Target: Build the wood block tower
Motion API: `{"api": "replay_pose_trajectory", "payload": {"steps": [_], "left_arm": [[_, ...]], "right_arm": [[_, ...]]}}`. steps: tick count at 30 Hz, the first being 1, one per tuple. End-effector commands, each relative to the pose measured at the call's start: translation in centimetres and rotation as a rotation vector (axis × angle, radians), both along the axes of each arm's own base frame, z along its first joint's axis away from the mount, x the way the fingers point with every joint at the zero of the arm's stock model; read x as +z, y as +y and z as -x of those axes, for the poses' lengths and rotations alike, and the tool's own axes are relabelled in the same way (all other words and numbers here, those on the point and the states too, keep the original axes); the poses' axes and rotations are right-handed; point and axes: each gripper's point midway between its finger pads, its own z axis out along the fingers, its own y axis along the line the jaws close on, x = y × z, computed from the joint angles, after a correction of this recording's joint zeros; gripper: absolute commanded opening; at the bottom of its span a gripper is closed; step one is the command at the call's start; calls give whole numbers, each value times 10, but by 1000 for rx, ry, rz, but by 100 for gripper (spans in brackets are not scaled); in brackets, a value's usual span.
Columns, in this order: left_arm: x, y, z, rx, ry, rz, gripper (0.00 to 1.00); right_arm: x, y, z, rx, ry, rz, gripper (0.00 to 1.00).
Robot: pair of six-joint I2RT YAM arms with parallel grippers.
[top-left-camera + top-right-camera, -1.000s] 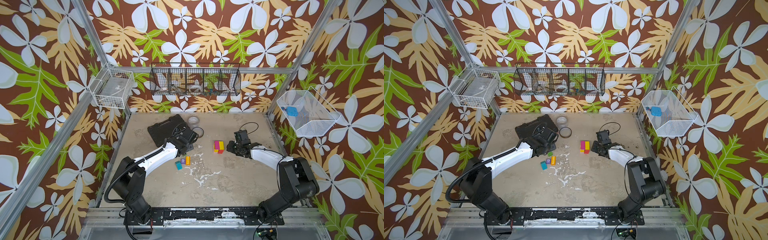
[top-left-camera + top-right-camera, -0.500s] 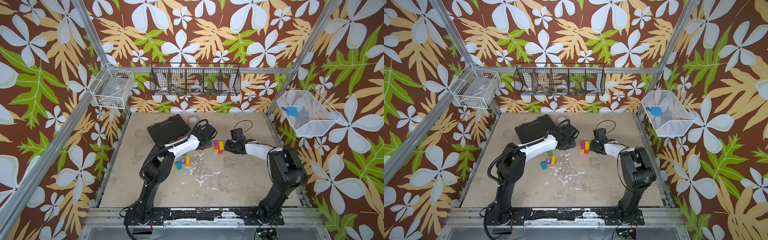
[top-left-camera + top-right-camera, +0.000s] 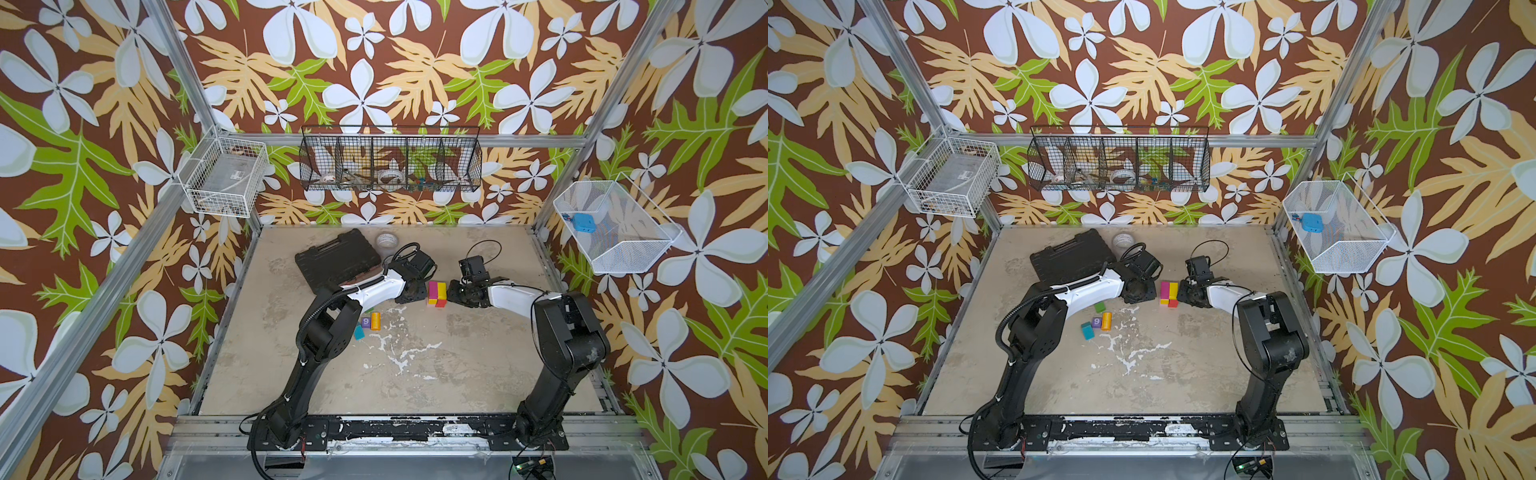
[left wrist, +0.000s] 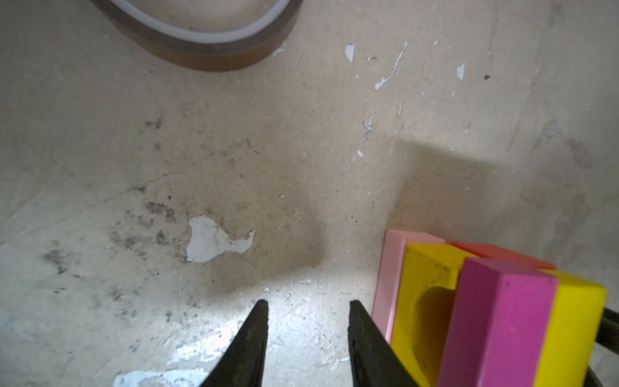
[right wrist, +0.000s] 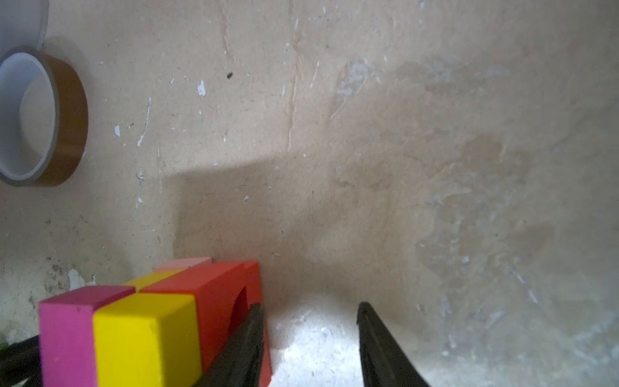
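The tower [image 3: 436, 293] [image 3: 1169, 293] is a low stack on the table: magenta [image 4: 502, 321] and yellow [image 5: 147, 335] bricks on top, with a yellow arch [image 4: 425, 301], a red arch [image 5: 221, 295] and a pink brick [image 4: 390, 268] below. My left gripper [image 3: 419, 291] [image 4: 306, 303] is open just left of it, holding nothing. My right gripper [image 3: 454, 291] [image 5: 310, 306] is open on the tower's right, one finger [image 5: 248, 335] against the red arch. Loose wood blocks lie front left: a purple "9" cube [image 3: 366, 322], an orange cylinder [image 3: 375, 320], a teal piece [image 3: 358, 332] and a green cube [image 3: 1099, 307].
A black tool case [image 3: 336, 259] lies at the back left, with a white tape roll [image 3: 387, 240] to the right of it. A brown tape roll [image 5: 43, 117] [image 4: 207, 37] stands near the tower. Wire baskets [image 3: 390, 160] hang on the walls.
My left arm has swung from the tool case to the tower's left side. My right gripper has moved in against the tower's right side, and its jaws have narrowed a little.
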Motion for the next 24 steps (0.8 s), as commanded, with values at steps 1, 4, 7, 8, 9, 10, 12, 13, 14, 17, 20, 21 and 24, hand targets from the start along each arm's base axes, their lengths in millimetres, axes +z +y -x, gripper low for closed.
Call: {"api": "replay_pose_trajectory", "payload": {"steps": [1, 4, 7, 8, 9, 10, 12, 13, 14, 17, 20, 21, 24], "left_arm": [[-1, -8, -1, -22, 9, 24, 42], [-3, -12, -1, -25, 17, 35, 42], [-4, -15, -2, -31, 19, 44, 42], [-4, -16, -3, -33, 19, 46, 42], [-4, -17, -3, -34, 19, 48, 42], [-5, -17, -3, -36, 22, 50, 42], [-5, -18, -3, -37, 23, 56, 41], [-6, -20, -2, -42, 23, 60, 41], [-5, -20, -2, -43, 22, 63, 41], [-6, -23, 0, -48, 27, 67, 41], [-6, -25, 1, -52, 26, 70, 41], [-5, -25, 0, -51, 26, 71, 41], [-6, -23, 1, -41, 27, 65, 41]], "right_arm": [[0, 2, -1, 7, 2, -3, 46], [-1, 2, 0, 6, 6, -2, 46], [-2, 2, -1, 7, 9, -3, 46], [-2, 3, -1, 10, 9, -7, 45], [-3, 3, -1, 10, 11, -7, 46], [-2, 4, -1, 13, 10, -9, 45], [-3, 4, -1, 14, 12, -11, 45], [-2, 4, -1, 15, 11, -11, 45], [-3, 4, -1, 16, 12, -12, 45], [-3, 4, -1, 17, 15, -10, 45], [-3, 5, -1, 17, 13, -13, 45], [-2, 5, -1, 17, 14, -12, 45], [-2, 1, -1, 4, 16, 5, 44]]}}
